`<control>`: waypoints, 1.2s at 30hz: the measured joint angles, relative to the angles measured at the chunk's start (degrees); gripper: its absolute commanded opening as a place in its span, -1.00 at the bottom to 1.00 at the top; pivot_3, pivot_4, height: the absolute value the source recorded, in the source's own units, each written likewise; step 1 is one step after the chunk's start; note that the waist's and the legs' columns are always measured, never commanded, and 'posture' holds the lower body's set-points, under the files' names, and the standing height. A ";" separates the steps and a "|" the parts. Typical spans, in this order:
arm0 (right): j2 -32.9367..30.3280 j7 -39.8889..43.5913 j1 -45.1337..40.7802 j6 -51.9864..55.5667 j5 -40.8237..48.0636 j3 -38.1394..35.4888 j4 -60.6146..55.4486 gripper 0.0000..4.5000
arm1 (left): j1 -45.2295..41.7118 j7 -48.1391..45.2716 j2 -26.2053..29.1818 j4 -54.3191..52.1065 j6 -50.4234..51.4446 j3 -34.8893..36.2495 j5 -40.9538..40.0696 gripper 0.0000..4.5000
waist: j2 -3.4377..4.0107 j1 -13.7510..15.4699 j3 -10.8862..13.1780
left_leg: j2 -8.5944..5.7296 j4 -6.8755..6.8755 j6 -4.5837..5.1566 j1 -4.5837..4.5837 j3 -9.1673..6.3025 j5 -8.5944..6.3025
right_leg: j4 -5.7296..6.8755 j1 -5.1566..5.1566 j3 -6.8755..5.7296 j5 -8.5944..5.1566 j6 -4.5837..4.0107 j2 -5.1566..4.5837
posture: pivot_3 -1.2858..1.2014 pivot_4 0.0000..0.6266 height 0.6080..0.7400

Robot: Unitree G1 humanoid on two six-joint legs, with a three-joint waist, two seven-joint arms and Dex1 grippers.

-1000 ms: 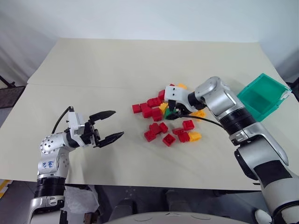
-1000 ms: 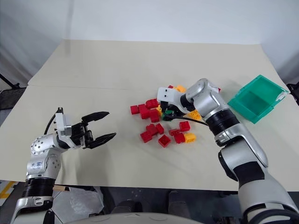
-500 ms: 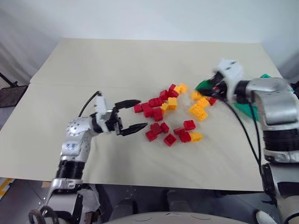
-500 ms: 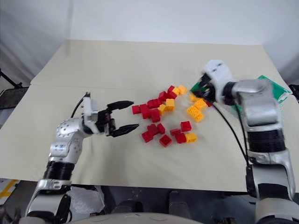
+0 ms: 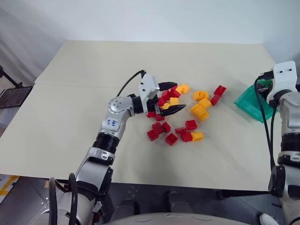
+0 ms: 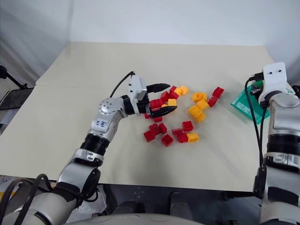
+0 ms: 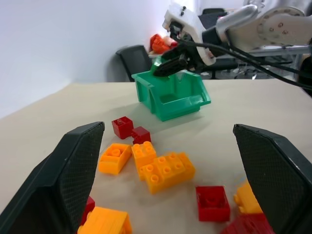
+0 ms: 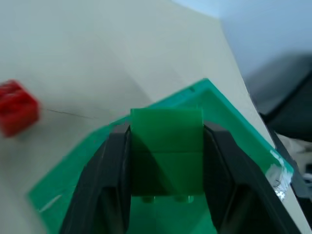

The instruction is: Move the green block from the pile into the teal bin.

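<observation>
- Teal bin [image 5: 251, 103]: near side covered by right arm in head views; far corner hidden behind right gripper.
- Green block [image 8: 167, 151]: lower part hidden between right gripper's [image 8: 165, 170] fingers.
- Pile [image 6: 176, 110]: several red bricks masked behind left gripper [image 6: 164, 98].

The green block [image 8: 167, 146] and bin [image 7: 171, 97] look like shiny smooth plastic; the table [image 5: 93, 70] seems dull, maybe paper.

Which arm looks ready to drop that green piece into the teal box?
The right. Its end effector grips the green block above the teal bin, while the left end effector hangs open over the pile.
</observation>
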 measured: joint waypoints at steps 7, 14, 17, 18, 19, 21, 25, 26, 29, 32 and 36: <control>-0.05 -1.68 -2.93 -6.85 -0.03 2.45 11.46 0.87 | -0.11 0.42 0.01 1.63 -1.25 0.08 0.73 1.00 | 0.00 -0.29 0.00 | -0.01 -0.04 0.01 0.00 0.15 0.00 | -0.08 -0.01 0.24 0.07 0.12 0.01 | 0.03 -0.52 1.00; -2.84 0.92 -0.64 -9.45 0.83 2.54 2.07 0.98 | 0.41 0.11 2.90 -0.37 0.47 0.36 0.65 1.00 | 0.01 -0.73 0.00 | 0.01 -0.05 0.02 0.00 0.17 0.00 | -0.08 -0.02 0.30 0.08 0.15 0.03 | 0.03 -0.52 1.00; -3.64 5.67 3.12 -8.35 3.08 2.31 -5.06 0.98 | 2.61 -0.95 4.67 -3.71 3.41 1.38 -0.83 1.00 | 0.01 -0.95 0.00 | 0.03 -0.05 0.03 0.01 0.16 -0.01 | -0.08 -0.01 0.30 0.08 0.15 0.03 | 0.03 -0.52 1.00; -3.79 8.78 5.15 -6.89 4.81 2.25 -8.44 0.98 | 3.98 -1.37 5.74 -5.74 6.01 1.92 -1.84 1.00 | 0.01 -1.07 0.00 | 0.03 -0.05 0.03 0.00 0.17 -0.01 | -0.08 -0.03 0.32 0.08 0.15 0.03 | 0.03 -0.52 1.00; -3.95 13.12 7.86 -5.17 7.22 2.41 -13.13 0.98 | 5.95 -1.67 7.38 -8.83 9.47 2.42 -3.09 1.00 | 0.02 -1.23 -0.01 | 0.08 -0.06 0.05 0.02 0.17 -0.03 | -0.05 -0.03 0.36 0.08 0.15 0.04 | 0.03 -0.52 1.00; -4.34 21.20 12.52 -1.87 11.80 2.77 -21.31 0.98 | 10.00 -2.10 11.15 -13.52 15.36 3.80 -4.98 1.00 | 0.04 -1.44 -0.02 | 0.12 -0.08 0.05 0.08 0.19 -0.05 | -0.01 -0.03 0.46 0.08 0.15 0.06 | 0.03 -0.52 1.00; -6.72 35.04 21.22 -0.65 18.93 4.08 -33.57 0.98 | 18.97 -7.29 18.07 -20.91 20.29 7.38 -10.33 1.00 | 0.05 -1.08 -0.02 | 0.11 -0.07 0.09 0.19 0.15 -0.07 | -0.01 0.07 0.42 0.09 0.14 0.03 | 0.03 -0.52 1.00; -6.99 37.53 22.47 -1.01 19.88 4.25 -34.71 0.98 | 20.64 -8.20 20.08 -22.13 21.61 8.11 -11.14 1.00 | 0.04 -1.06 -0.01 | 0.09 -0.06 0.28 0.24 0.16 -0.18 | -0.03 0.14 0.41 0.09 0.14 0.03 | 0.03 -0.52 1.00; -9.41 44.76 25.85 -4.05 21.25 4.68 -34.82 0.98 | 25.91 -10.29 26.36 -24.24 22.95 11.98 -12.76 1.00 | 0.04 -0.86 -0.01 | 0.04 -0.06 0.45 0.51 0.11 -0.27 | -0.14 0.46 0.33 0.09 0.13 -0.05 | 0.03 -0.52 1.00; -11.29 53.42 29.60 -9.89 22.17 4.75 -32.11 0.98 | 30.81 -11.52 30.36 -24.76 21.69 15.91 -13.20 1.00 | 0.05 -0.94 0.00 | 0.16 -0.14 0.58 0.96 -0.09 -0.47 | -0.77 1.10 -0.04 0.07 0.09 -0.39 | 0.03 -0.52 1.00; -11.43 59.91 30.09 -16.70 21.84 5.39 -24.80 0.98 | 36.75 -12.36 32.36 -24.67 17.99 19.18 -13.18 1.00 | 0.06 -1.06 0.00 | 0.02 -0.14 0.63 0.95 -0.10 -0.49 | -0.76 1.10 -0.51 0.06 0.08 -0.81 | 0.03 -0.52 1.00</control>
